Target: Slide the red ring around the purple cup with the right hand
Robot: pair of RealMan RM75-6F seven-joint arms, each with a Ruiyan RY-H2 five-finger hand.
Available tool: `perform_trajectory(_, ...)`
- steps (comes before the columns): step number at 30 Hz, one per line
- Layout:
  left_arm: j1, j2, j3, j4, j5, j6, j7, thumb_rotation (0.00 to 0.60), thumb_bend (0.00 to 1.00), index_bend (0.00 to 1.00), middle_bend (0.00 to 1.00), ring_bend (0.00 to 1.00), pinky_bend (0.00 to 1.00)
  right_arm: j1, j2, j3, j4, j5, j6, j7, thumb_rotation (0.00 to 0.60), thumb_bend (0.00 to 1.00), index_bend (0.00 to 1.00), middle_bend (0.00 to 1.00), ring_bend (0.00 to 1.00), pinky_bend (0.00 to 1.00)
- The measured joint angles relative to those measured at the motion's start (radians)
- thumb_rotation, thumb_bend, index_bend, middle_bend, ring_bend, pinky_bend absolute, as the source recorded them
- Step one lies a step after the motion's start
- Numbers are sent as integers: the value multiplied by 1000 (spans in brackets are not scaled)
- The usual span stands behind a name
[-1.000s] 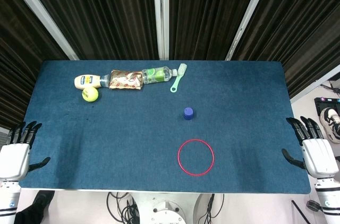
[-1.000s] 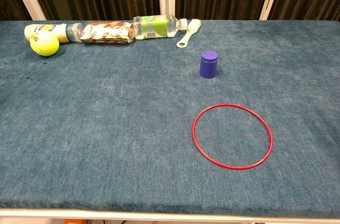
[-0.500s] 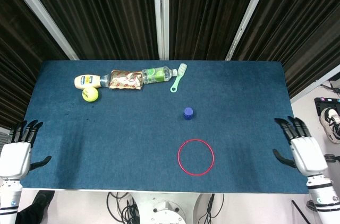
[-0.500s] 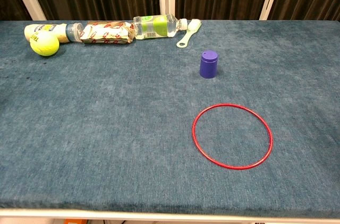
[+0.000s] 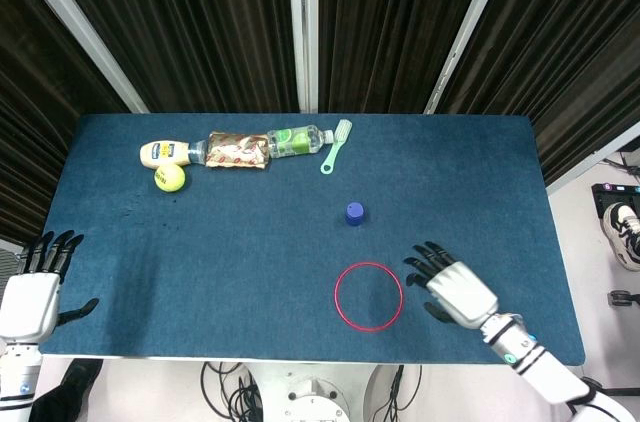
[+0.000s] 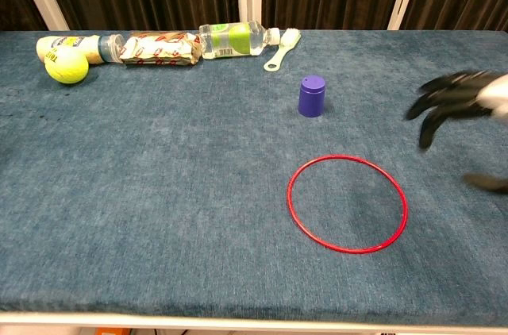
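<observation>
Now reaching in over the table (image 5: 120, 242): right hand (image 5: 452, 287) having swung from the right edge a second ago to a spot just right of the red ring (image 5: 369, 296), fingers (image 5: 425, 262) spread and pointing left, holding nothing, not yet touching the ring. Showing in the chest view too, right hand (image 6: 464, 101) blurring with motion above the cloth. Red ring (image 6: 347, 203) lying flat near the front edge, exactly where it lay before; purple cup (image 5: 354, 213) standing upright beyond it, a little to the left, well apart from the ring and likewise unmoved. Meaning, most likely, the approach being nearly over and the slide itself not begun: next probably bringing fingertips down onto the ring's near or right rim and pushing it away toward the cup. Left hand (image 5: 30, 292) waiting at the near left corner, fingers apart, empty, barely shifted.
</observation>
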Motion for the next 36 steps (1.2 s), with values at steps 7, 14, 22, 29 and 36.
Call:
perform_trajectory(7,1,-2,3,11,-4,-11,-13,600,25,129,66,0,0,31,-111,-23,126,-28,-16,-38,600,321,446,67,0,0)
perform_trajectory(14,-4,-7,3,17,-5,-21,-18,600,25,129,66,0,0,43,-166,-60,199,-46,-10,-30,600,327,448,67,0,0)
perform_trajectory(22,-1,-6,2,19,-7,-18,-21,600,25,129,63,0,0,56,-192,-71,227,-41,3,-17,600,327,489,85,0,0)
perform_trajectory(29,0,-8,4,23,-7,-20,-22,600,25,129,61,0,0,63,-202,-79,240,-26,2,-13,600,327,547,113,0,0)
perform_trajectory(36,0,-9,4,25,-7,-21,-25,600,25,130,61,0,0,66,-206,-84,245,-13,6,-18,600,337,570,131,0,0)
